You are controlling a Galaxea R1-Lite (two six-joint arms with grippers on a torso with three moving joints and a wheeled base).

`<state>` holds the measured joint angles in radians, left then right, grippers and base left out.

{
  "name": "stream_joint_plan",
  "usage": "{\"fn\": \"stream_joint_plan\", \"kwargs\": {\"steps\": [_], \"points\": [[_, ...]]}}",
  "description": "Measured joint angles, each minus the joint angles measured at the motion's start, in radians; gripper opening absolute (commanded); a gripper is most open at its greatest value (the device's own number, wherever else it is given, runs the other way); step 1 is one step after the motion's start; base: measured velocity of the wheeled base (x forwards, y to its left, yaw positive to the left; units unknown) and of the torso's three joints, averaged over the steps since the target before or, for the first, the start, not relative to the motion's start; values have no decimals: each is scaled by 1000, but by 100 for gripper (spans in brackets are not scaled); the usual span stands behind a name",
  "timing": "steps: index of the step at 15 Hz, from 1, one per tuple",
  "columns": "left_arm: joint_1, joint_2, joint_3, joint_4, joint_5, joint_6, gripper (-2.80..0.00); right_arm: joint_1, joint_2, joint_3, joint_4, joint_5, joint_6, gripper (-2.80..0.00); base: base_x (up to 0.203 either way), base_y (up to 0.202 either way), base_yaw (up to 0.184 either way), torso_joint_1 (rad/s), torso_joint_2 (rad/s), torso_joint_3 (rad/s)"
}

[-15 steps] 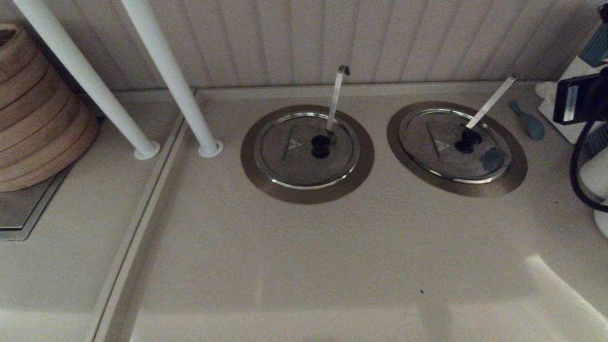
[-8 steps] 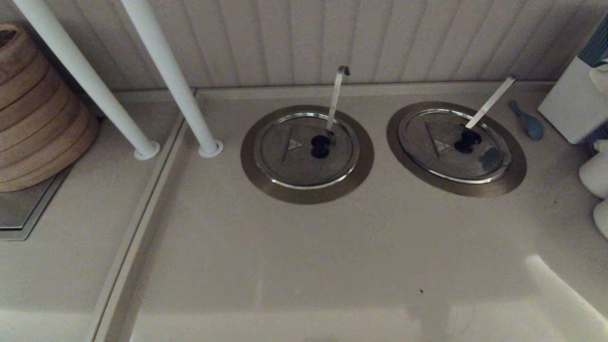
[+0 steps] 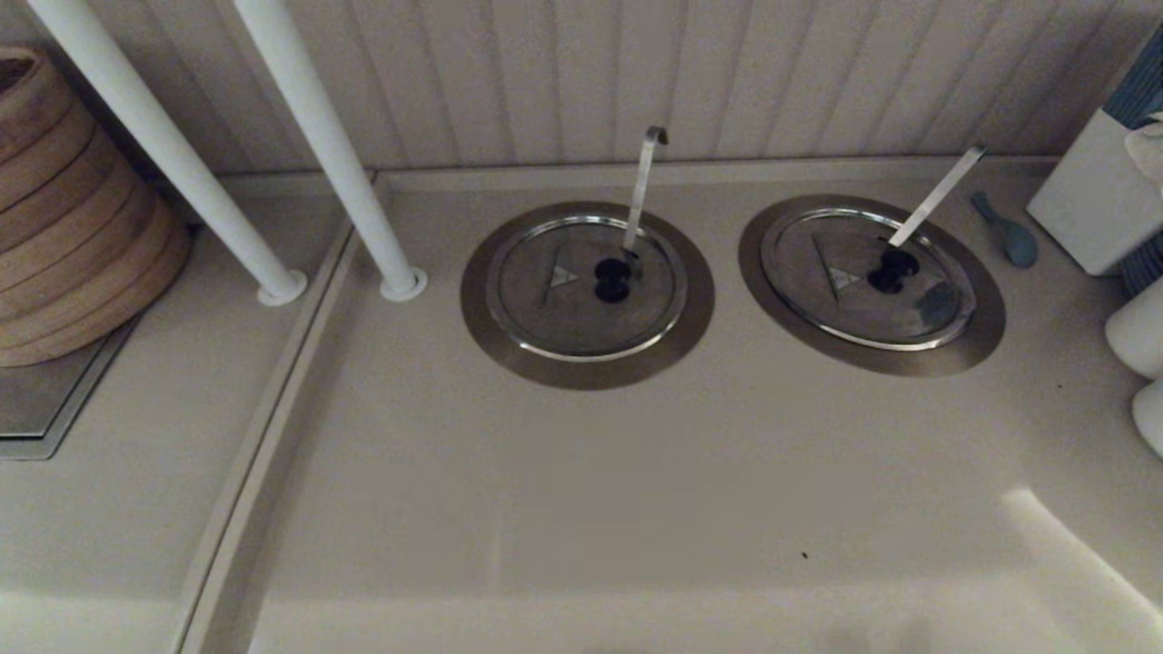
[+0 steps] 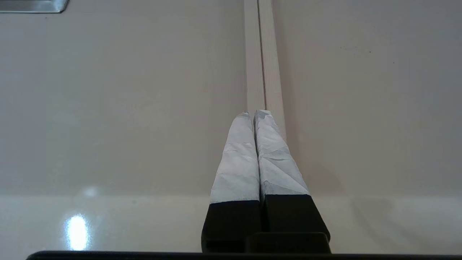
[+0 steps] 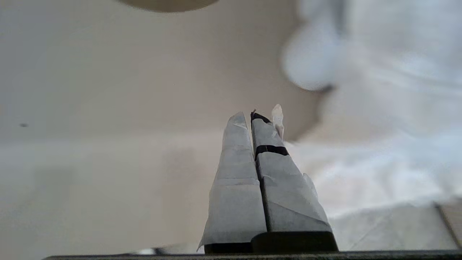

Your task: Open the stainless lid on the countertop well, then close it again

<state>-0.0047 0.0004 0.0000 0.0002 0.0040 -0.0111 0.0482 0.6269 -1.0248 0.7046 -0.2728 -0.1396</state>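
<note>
Right now stainless lid (image 3: 868,277) lies flat and shut on countertop well (image 3: 986,331), far right of table (image 3: 636,490). Straight handle (image 3: 936,195) sticks up through it, slanting. Twin lid (image 3: 586,286) with hooked handle (image 3: 643,186) sits beside it — easy mix-up. Left gripper (image 4: 254,112) and right gripper (image 5: 252,115) both hang over bare table, fingers pressed together, holding nothing. Risks — closed fingers slip off black knob (image 3: 890,270), or arm bumps handle.

A pale beige surface (image 3: 581,490) meets a cream ribbed wall. The stainless lid (image 3: 868,277) is grey steel with a black double knob and a pale triangle mark, ringed by the brushed brown-grey steel of the countertop well (image 3: 986,331). Near the back right corner lies a blue-grey scoop (image 3: 1008,234). Both grippers' fingers (image 4: 238,159) are white-wrapped over black.
</note>
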Motion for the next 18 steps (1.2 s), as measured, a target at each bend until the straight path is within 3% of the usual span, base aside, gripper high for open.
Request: {"fn": "stream_joint_plan", "kwargs": {"steps": [4,6,9,12,18], "points": [[1,0,0,0,0,0,-280,-48,-213,99,7,29,-46,-280,0,0,0,0,0,0],[1,0,0,0,-1,0,-280,-51,-330,159,8,88,-48,-280,0,0,0,0,0,0],[0,0,0,0,0,0,-280,-51,-514,249,10,190,-23,-280,0,0,0,0,0,0],[0,0,0,0,0,0,-280,-50,-598,363,-16,235,50,-280,0,0,0,0,0,0],[0,0,0,0,-1,0,-280,-49,-629,793,-391,210,-7,-280,0,0,0,0,0,0]]}}
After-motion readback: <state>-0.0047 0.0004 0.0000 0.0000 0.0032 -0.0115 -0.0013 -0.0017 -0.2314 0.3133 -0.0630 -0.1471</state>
